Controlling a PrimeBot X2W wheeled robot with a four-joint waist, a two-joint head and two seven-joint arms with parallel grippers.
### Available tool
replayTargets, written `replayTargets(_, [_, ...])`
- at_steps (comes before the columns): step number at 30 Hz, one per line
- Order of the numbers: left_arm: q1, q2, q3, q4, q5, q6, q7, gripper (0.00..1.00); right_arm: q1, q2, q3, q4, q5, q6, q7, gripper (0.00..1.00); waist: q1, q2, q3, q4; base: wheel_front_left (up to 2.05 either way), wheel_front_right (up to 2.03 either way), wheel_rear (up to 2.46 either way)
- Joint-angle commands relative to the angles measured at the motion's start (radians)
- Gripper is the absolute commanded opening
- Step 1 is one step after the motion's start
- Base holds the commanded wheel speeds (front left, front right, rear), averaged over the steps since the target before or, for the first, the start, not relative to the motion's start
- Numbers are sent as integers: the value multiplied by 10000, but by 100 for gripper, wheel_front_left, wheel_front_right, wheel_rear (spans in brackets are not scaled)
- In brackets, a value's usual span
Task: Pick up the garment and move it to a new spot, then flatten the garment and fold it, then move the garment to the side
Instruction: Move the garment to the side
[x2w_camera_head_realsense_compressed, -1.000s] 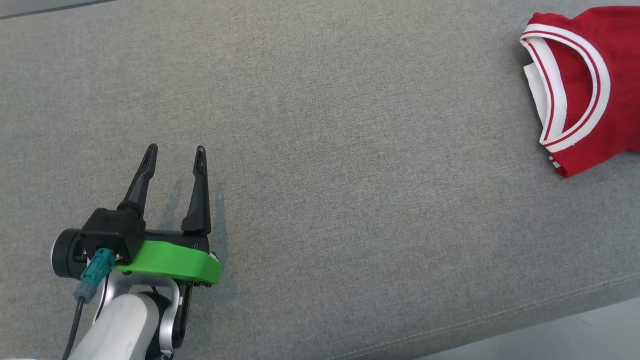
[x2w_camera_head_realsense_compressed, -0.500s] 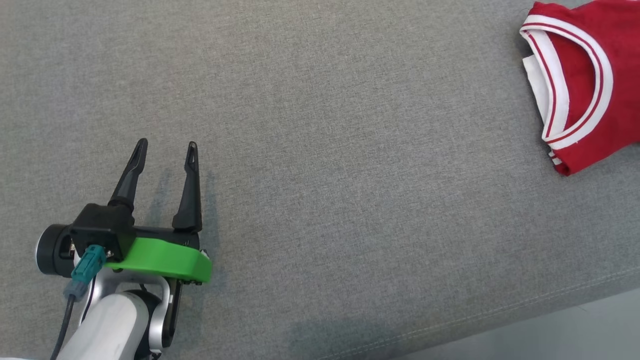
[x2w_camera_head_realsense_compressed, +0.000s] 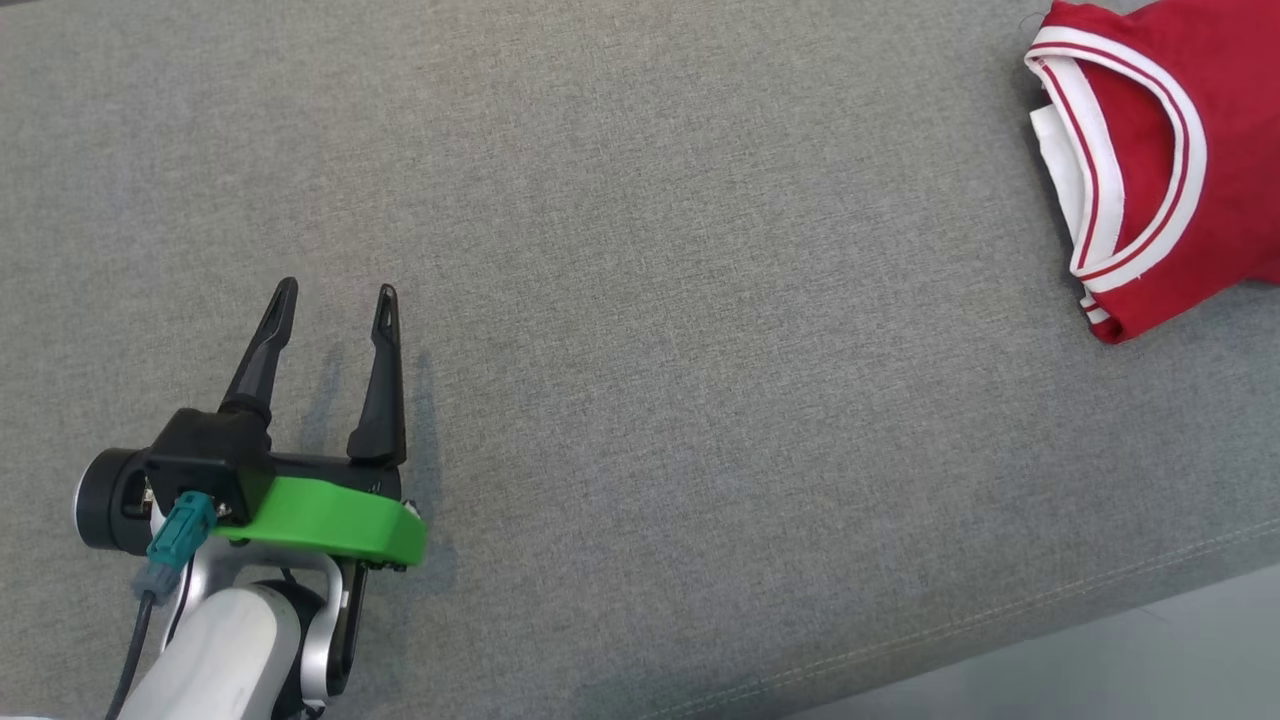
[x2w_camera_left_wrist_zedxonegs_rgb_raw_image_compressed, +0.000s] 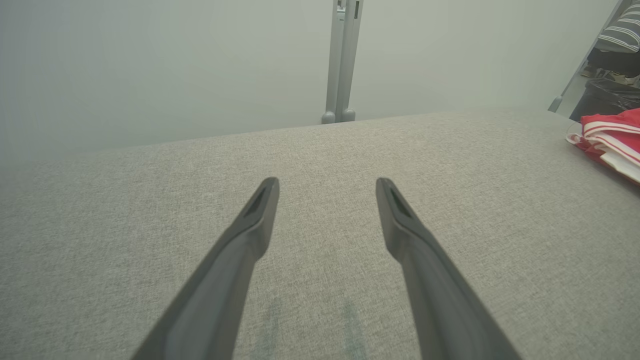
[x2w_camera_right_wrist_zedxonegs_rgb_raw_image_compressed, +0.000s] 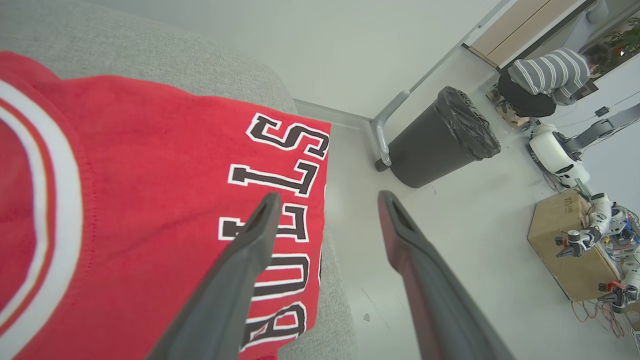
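Note:
The garment (x2w_camera_head_realsense_compressed: 1150, 170) is a red jersey with white striped trim, folded at the far right of the grey cushion (x2w_camera_head_realsense_compressed: 700, 300). It also appears at the right edge of the left wrist view as the garment (x2w_camera_left_wrist_zedxonegs_rgb_raw_image_compressed: 612, 140). In the right wrist view the garment (x2w_camera_right_wrist_zedxonegs_rgb_raw_image_compressed: 130, 200) shows black-and-white lettering and reaches the cushion's end. My left gripper (x2w_camera_head_realsense_compressed: 335, 297) hovers open over bare fabric at the lower left, far from the jersey, and its fingers (x2w_camera_left_wrist_zedxonegs_rgb_raw_image_compressed: 255, 220) hold nothing. My right gripper (x2w_camera_right_wrist_zedxonegs_rgb_raw_image_compressed: 327, 200) stands open above the jersey's edge, nothing between its fingers.
The cushion's front seam (x2w_camera_head_realsense_compressed: 1000, 610) runs along the lower right, with floor beyond. Past the cushion's end stand a black bin (x2w_camera_right_wrist_zedxonegs_rgb_raw_image_compressed: 440, 140), a cardboard box (x2w_camera_right_wrist_zedxonegs_rgb_raw_image_compressed: 570, 245) with robot parts, and a person in a striped top (x2w_camera_right_wrist_zedxonegs_rgb_raw_image_compressed: 550, 75). A grey post (x2w_camera_left_wrist_zedxonegs_rgb_raw_image_compressed: 342, 60) rises behind the cushion.
The head camera has shifted a little, so the jersey sits slightly further left and higher in view. The left gripper stays open in the same pose.

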Motion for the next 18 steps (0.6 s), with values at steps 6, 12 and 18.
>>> replayTargets(6, [-137, -212, -2, 242, -163, -48, -382, 100, -150, 377, -189, -320, -608, -17, -237, 100, 0, -1, -537, -100, 0, 0, 0])
replayTargets(12, [-93, -642, 307, 1062, -645, -148, -1002, 100, 248, 752, -348, -1707, -605, -16, -274, 100, 0, -1, -1290, -130, 0, 0, 0])
replayTargets(18, [52, -1081, 856, 2057, -964, -162, -1531, 100, 1171, 1024, -698, -3571, -466, -16, -272, 100, 0, -1, -2068, -86, 0, 0, 0])
